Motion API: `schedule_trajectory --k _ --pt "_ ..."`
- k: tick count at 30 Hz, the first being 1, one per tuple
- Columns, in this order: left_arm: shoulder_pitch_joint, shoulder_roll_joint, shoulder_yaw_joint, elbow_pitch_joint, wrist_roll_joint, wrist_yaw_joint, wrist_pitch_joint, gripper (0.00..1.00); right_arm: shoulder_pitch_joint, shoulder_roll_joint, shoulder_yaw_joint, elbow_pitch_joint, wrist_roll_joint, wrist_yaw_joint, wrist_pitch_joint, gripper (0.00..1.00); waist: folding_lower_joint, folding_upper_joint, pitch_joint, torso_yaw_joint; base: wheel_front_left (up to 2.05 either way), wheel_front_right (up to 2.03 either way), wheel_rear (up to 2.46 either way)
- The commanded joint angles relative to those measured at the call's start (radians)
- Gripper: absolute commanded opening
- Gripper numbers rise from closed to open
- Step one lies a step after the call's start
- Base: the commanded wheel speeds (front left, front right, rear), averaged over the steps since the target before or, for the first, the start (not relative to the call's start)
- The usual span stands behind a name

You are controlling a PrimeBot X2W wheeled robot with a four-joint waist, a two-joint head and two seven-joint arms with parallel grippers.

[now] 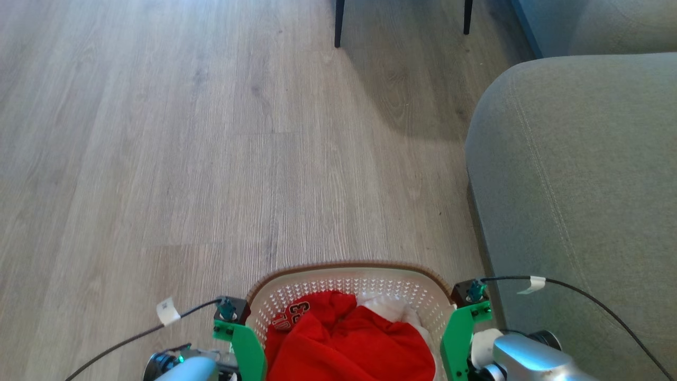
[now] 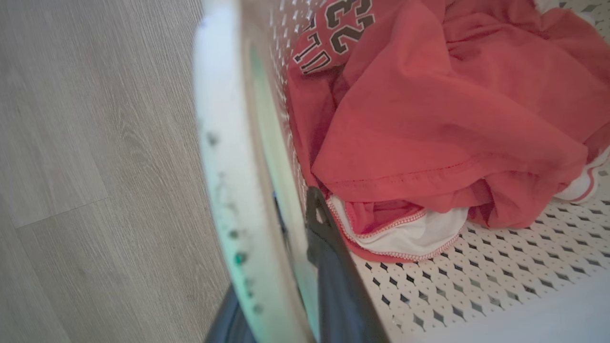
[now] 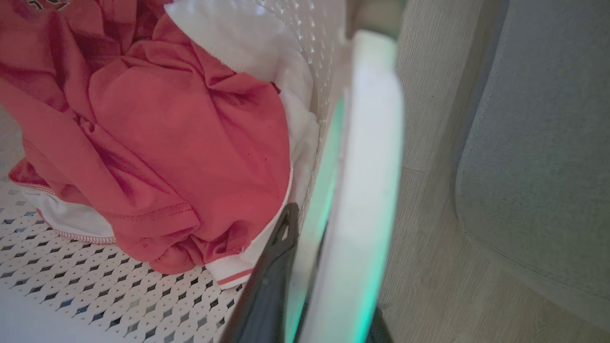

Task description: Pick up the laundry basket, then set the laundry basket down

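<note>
The laundry basket (image 1: 365,280), white and perforated with a brown rim, sits at the bottom middle of the head view, between my two arms. Red clothes (image 1: 359,338) and a white piece (image 1: 390,308) lie inside it. My left gripper (image 2: 281,295) is shut on the basket's left white handle (image 2: 224,157), with one dark finger (image 2: 331,271) inside the basket wall (image 2: 476,286). My right gripper (image 3: 324,305) is shut on the right handle (image 3: 367,166), its inner finger (image 3: 269,281) next to the clothes (image 3: 190,133). Whether the basket touches the floor is not visible.
A grey sofa (image 1: 576,185) stands close on the right, its arm near my right wrist (image 1: 521,357). Two dark furniture legs (image 1: 339,24) stand at the far top. Wood floor (image 1: 158,159) stretches ahead and to the left. Black cables (image 1: 582,296) trail from both wrists.
</note>
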Motion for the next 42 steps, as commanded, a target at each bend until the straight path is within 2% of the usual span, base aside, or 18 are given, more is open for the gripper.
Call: schedule_trajectory --k 1,8,16,27,33,42 --pt "-0.033 -0.008 0.0 -0.017 0.006 -0.024 -0.004 0.0 -0.035 0.023 0.004 -0.029 -0.002 0.008 -0.031 0.0 0.0 0.0 0.001 0.0 0.0 0.0 0.0" --pt "-0.035 -0.01 -0.001 -0.014 0.008 -0.024 -0.009 0.0 -0.035 0.021 0.004 -0.029 -0.002 0.008 -0.035 0.0 0.0 0.0 0.013 -0.001 0.0 0.0 0.0" --pt "-0.084 -0.019 -0.001 0.007 0.019 -0.021 -0.047 0.0 -0.078 -0.006 0.004 -0.04 -0.011 0.008 -0.08 0.0 0.0 0.0 0.112 -0.002 0.0 0.0 0.0" --pt "-0.205 -0.03 0.0 -0.005 0.04 0.016 -0.1 0.0 -0.192 -0.039 0.004 -0.033 -0.025 0.008 -0.201 0.0 0.0 0.0 0.34 0.006 0.0 0.0 0.0" --pt "-0.289 -0.03 -0.001 -0.055 0.056 0.071 -0.152 0.0 -0.273 -0.061 -0.009 -0.018 -0.022 0.008 -0.268 0.0 0.0 0.0 0.492 0.012 0.0 0.0 0.0" --pt "-0.411 -0.03 -0.002 -0.106 0.061 0.123 -0.166 0.0 -0.382 -0.066 -0.013 0.026 -0.044 0.008 -0.362 0.0 0.0 0.0 0.709 0.016 0.0 0.0 0.0"
